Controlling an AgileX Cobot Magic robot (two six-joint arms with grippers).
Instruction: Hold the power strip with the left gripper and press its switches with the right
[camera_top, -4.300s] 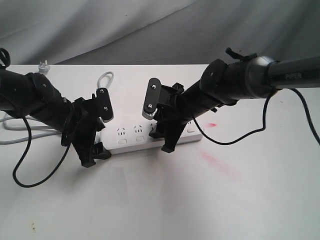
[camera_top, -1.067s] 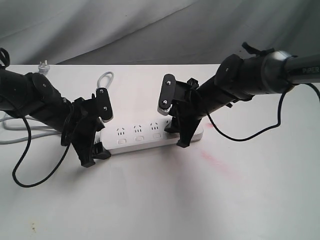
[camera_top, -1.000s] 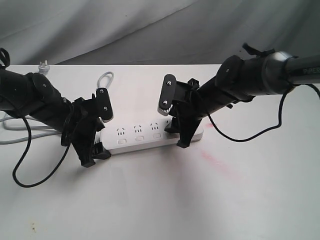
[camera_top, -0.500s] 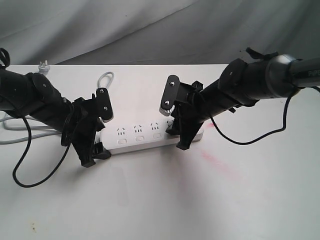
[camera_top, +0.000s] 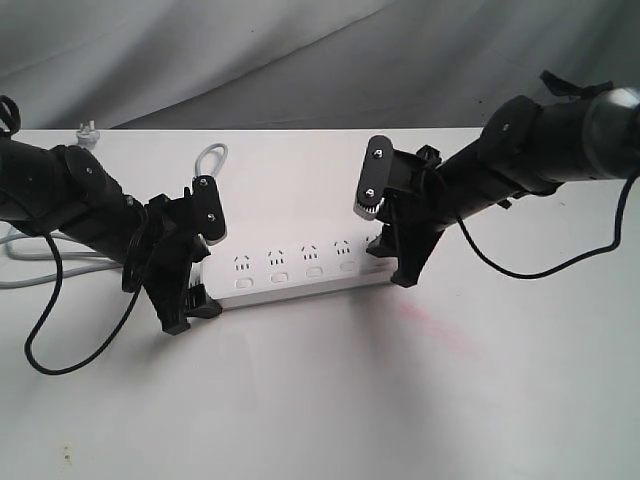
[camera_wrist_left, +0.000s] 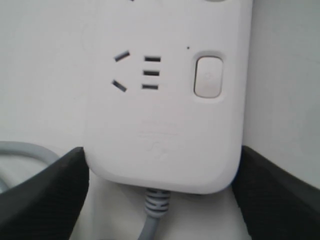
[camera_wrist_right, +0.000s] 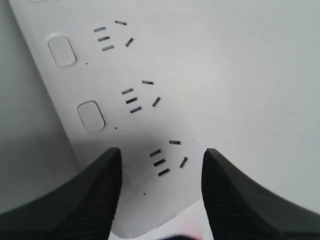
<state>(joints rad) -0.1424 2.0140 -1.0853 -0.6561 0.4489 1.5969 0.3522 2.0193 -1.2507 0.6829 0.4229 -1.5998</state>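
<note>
L gripper (camera_wrist_left: 160, 200) jaws clamp cord end of strip (camera_top: 300, 275), flat on tabletop (camera_top: 300, 400). R gripper (camera_wrist_right: 160, 195) jaws spread over far end, at last switch (camera_wrist_right: 124, 176). Next: straight push down on it, L holding firm; contact can't tell.

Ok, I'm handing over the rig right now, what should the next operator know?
Left gripper: shut on the power strip at its cord end.
Right gripper: open, one finger over the last socket's switch, hiding it; whether it is pressed is unclear.
Done: strip held; right has moved from the middle to the far end.
To do: confirm that press, check the other switches.
</note>
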